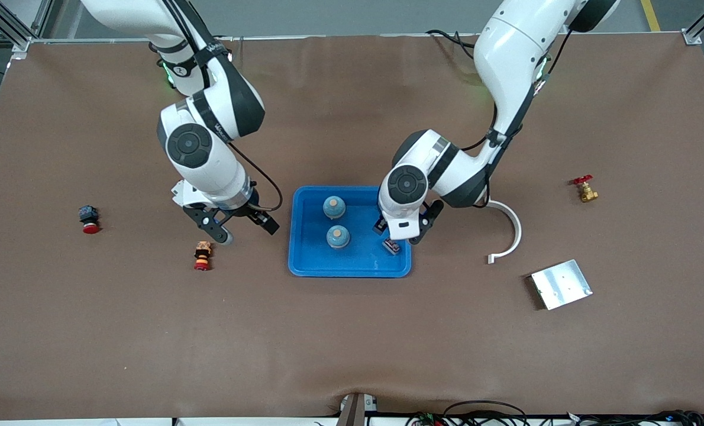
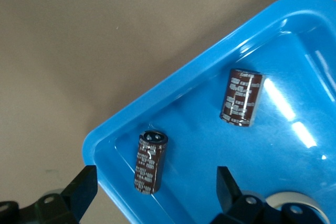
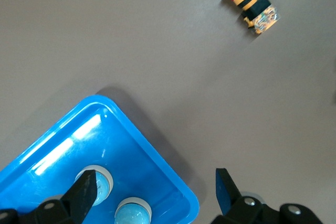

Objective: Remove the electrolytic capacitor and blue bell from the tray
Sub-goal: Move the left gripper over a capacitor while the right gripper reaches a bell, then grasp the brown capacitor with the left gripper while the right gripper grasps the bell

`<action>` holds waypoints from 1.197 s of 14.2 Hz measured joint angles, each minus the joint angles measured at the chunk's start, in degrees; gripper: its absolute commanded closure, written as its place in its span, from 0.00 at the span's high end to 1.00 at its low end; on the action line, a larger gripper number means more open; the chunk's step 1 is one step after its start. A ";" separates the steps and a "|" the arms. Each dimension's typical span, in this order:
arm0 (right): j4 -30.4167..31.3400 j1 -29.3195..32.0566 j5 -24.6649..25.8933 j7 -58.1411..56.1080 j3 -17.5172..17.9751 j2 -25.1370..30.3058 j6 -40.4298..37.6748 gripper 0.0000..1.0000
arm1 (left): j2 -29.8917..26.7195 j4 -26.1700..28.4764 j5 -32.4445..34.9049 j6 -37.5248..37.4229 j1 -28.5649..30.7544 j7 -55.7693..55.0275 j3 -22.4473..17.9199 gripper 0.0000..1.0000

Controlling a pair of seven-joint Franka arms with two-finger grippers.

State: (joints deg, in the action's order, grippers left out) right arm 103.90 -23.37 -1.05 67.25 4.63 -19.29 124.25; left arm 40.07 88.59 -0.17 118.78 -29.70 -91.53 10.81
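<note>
A blue tray (image 1: 304,260) sits mid-table. Two blue bells (image 1: 333,207) (image 1: 338,236) stand in it. My left gripper (image 1: 403,232) is open and empty over the tray's end toward the left arm. In the left wrist view, my left gripper (image 2: 154,184) is over two brown capacitors (image 2: 151,162) (image 2: 241,98) that lie in the tray (image 2: 294,145). One capacitor (image 1: 391,245) shows in the front view. My right gripper (image 1: 244,229) is open and empty over the table beside the tray's other end. In the right wrist view, my right gripper (image 3: 155,190) is over the tray corner (image 3: 142,166) near both bells (image 3: 100,182) (image 3: 134,211).
A red-capped orange push button (image 1: 202,255) (image 3: 252,3) lies near my right gripper. A red and black button (image 1: 89,219) lies toward the right arm's end. A brass valve (image 1: 584,189), a white curved piece (image 1: 503,207) and a metal plate (image 1: 561,284) lie toward the left arm's end.
</note>
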 measured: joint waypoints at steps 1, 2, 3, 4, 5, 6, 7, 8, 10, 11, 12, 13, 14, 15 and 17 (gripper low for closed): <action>-0.13 -0.32 0.00 0.24 0.00 -0.32 0.01 1.00 | 0.55 -0.01 0.81 0.14 -0.12 -0.02 0.00 1.00; -0.23 -0.66 0.00 0.77 0.00 -0.66 0.29 1.00 | 1.07 0.00 1.22 0.33 -0.27 -0.02 0.00 1.00; -0.27 -1.07 0.00 1.62 -0.01 -1.07 1.18 1.00 | 1.47 -0.01 1.28 0.79 -0.45 -0.01 0.00 1.00; -0.31 -1.62 0.05 2.88 -0.02 -1.59 2.21 1.00 | 1.76 -0.02 1.29 1.66 -0.62 -0.02 0.00 1.00; -0.38 -2.36 0.10 4.35 -0.02 -2.23 3.18 1.00 | 1.91 -0.03 1.29 2.56 -0.74 -0.01 0.00 1.00; -0.45 -3.24 0.10 5.59 -0.04 -3.00 4.12 1.00 | 1.98 -0.05 1.29 3.26 -0.81 -0.01 0.00 1.00; -0.52 -4.11 0.11 6.72 -0.04 -3.80 5.04 1.00 | 2.05 -0.05 1.29 3.70 -0.91 -0.01 0.00 1.00; -0.58 -4.89 0.11 7.74 -0.06 -4.60 5.80 1.00 | 2.16 -0.05 1.29 3.85 -1.04 -0.01 0.00 1.00; -0.76 -6.05 0.12 9.02 -0.09 -5.76 6.43 1.00 | 2.61 -0.05 1.29 4.14 -1.26 -0.01 0.00 1.00; -0.85 -6.57 0.13 9.70 -0.10 -6.19 6.68 1.00 | 2.88 -0.05 1.29 4.66 -1.33 -0.01 0.00 1.00; -1.06 -7.11 0.13 10.57 -0.10 -6.65 7.04 1.00 | 3.17 -0.05 1.29 5.06 -1.45 -0.02 0.00 1.00; -1.33 -7.70 0.13 11.42 -0.11 -7.19 7.40 1.00 | 3.44 -0.05 1.29 5.23 -1.59 -0.02 0.00 1.00; -1.55 -8.38 0.13 12.36 -0.11 -7.79 7.72 1.00 | 3.70 -0.05 1.29 5.34 -1.71 -0.02 0.00 1.00; -1.73 -9.10 0.15 13.23 -0.12 -8.44 7.87 1.00 | 3.90 -0.05 1.29 5.38 -1.79 -0.02 0.00 1.00; -2.05 -10.29 0.16 14.13 -0.14 -9.61 7.99 1.00 | 4.14 -0.05 1.29 5.39 -1.81 -0.02 0.00 1.00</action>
State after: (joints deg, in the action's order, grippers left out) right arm 101.85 -33.65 -0.89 81.37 4.49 -28.90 132.24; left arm 44.21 88.54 1.12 124.17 -31.51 -91.54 10.81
